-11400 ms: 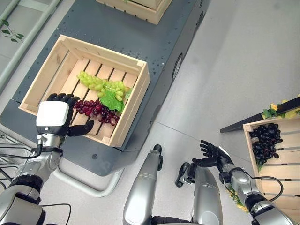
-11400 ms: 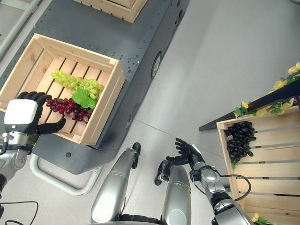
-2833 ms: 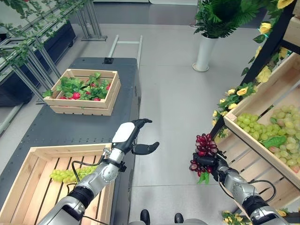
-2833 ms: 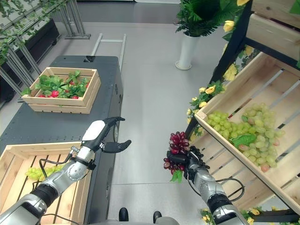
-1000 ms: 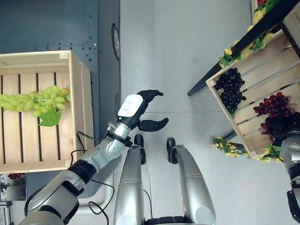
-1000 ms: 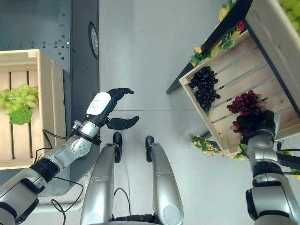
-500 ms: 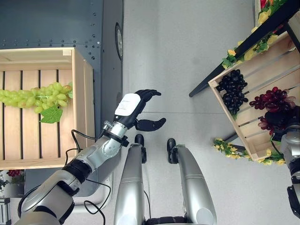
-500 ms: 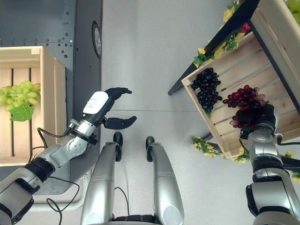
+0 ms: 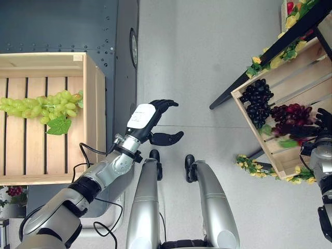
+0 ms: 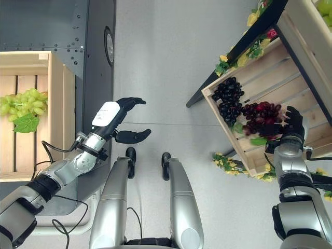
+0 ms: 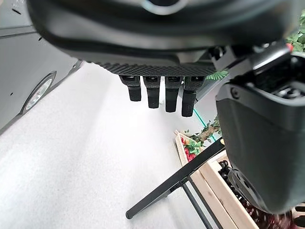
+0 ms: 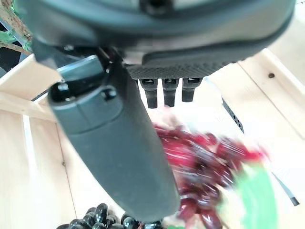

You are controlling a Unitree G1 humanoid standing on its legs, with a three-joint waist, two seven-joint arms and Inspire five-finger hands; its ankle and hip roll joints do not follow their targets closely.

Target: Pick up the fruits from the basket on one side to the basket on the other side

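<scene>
A bunch of red grapes (image 9: 290, 116) with a green leaf lies in the wooden crate (image 9: 298, 78) on my right, just beside a bunch of black grapes (image 9: 257, 98). My right hand (image 10: 293, 123) hovers at the red bunch's outer end, open, fingers (image 12: 164, 90) straight above the grapes (image 12: 205, 162). Green grapes (image 9: 41, 104) lie in the wooden crate (image 9: 91, 114) on my left. My left hand (image 9: 150, 116) hangs open over the floor between the crates, holding nothing, its fingers (image 11: 157, 90) straight.
The left crate rests on a dark grey platform (image 9: 62, 26). A black slanted shelf strut (image 9: 270, 57) with yellow flowers (image 9: 254, 163) runs under the right crate. Another crate with green grapes (image 10: 324, 5) sits higher on the shelf.
My right hand has opened and let go of the red grapes, which have dropped into the right crate next to the black bunch. The left hand has moved sideways.
</scene>
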